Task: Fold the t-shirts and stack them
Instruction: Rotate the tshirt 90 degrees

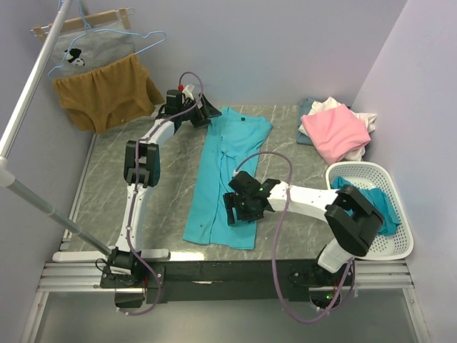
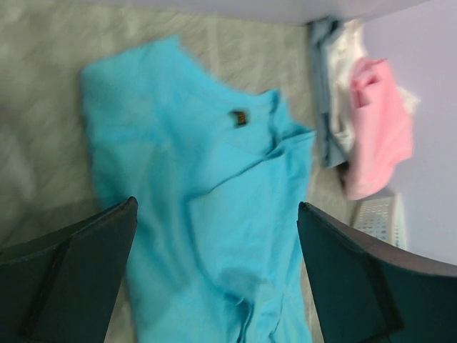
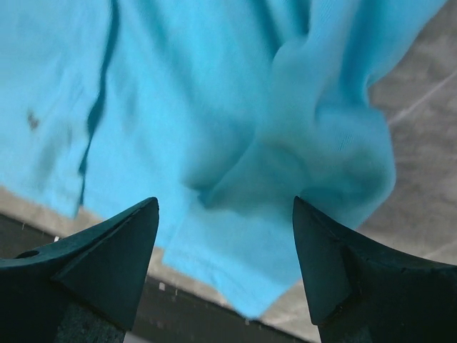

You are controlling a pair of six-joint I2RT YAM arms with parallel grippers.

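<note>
A turquoise t-shirt (image 1: 225, 171) lies folded lengthwise in a long strip down the middle of the table, collar at the far end. My left gripper (image 1: 205, 114) is open and empty above the collar end; the left wrist view shows the shirt (image 2: 214, 207) and its neck label between the wide-apart fingers. My right gripper (image 1: 234, 209) is open and empty over the shirt's near right edge; the right wrist view shows the hem corner (image 3: 264, 243) below the fingers. A pile with a pink t-shirt (image 1: 334, 133), white and pale blue ones sits at the far right.
A white basket (image 1: 398, 214) at the right edge holds another teal garment (image 1: 368, 193). A mustard-brown garment (image 1: 107, 93) and a grey printed one hang on a rail at the far left. The table's near edge lies just past the shirt's hem.
</note>
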